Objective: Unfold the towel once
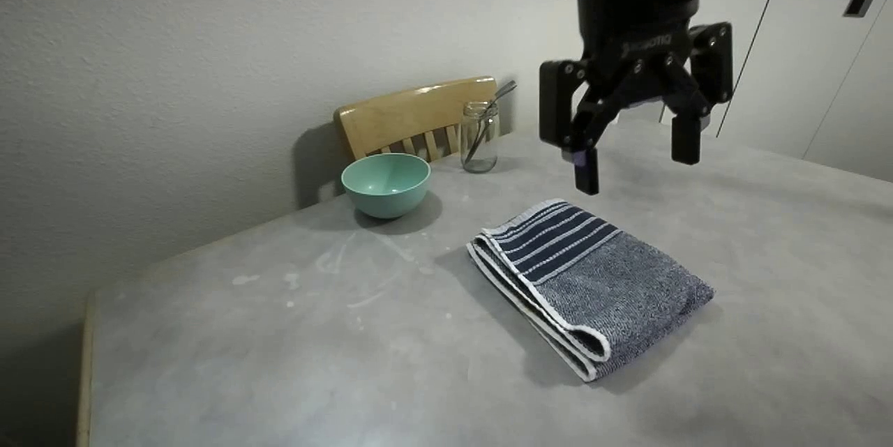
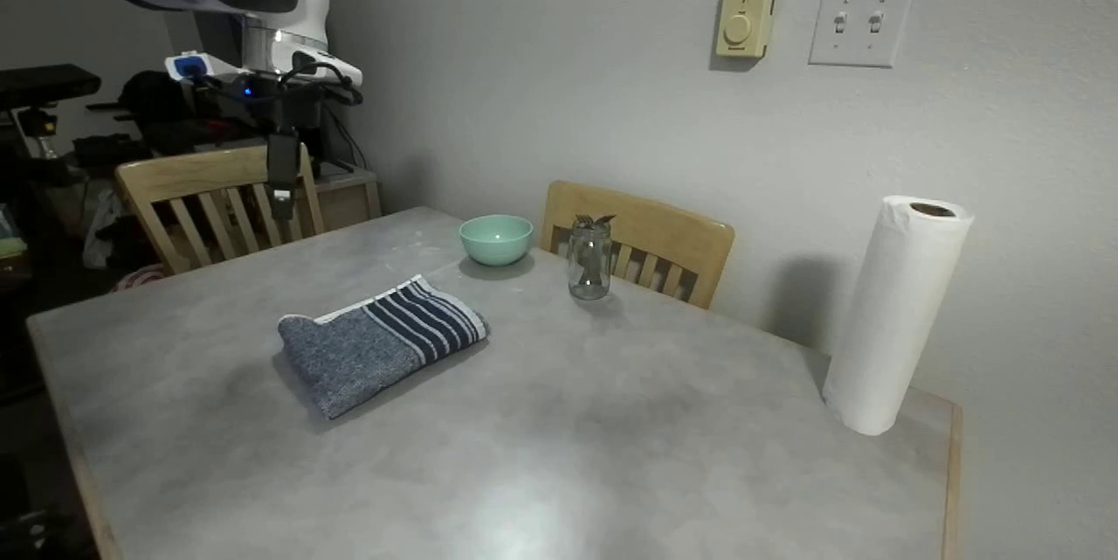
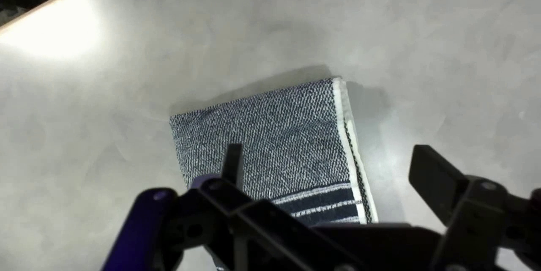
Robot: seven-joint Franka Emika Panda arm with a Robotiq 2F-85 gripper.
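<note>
Hovering above the mottled grey tabletop (image 1: 279,363) in an exterior view, the black two-fingered Robotiq gripper (image 1: 636,167) is holding its jaws well apart; a folded blue-grey terry towel (image 1: 621,279) with white and navy stripes is lying below. In an exterior view, the towel is resting near a round teal bowl (image 2: 496,252). In the wrist view, one black fingertip (image 3: 232,163) is partly covering the towel.
</note>
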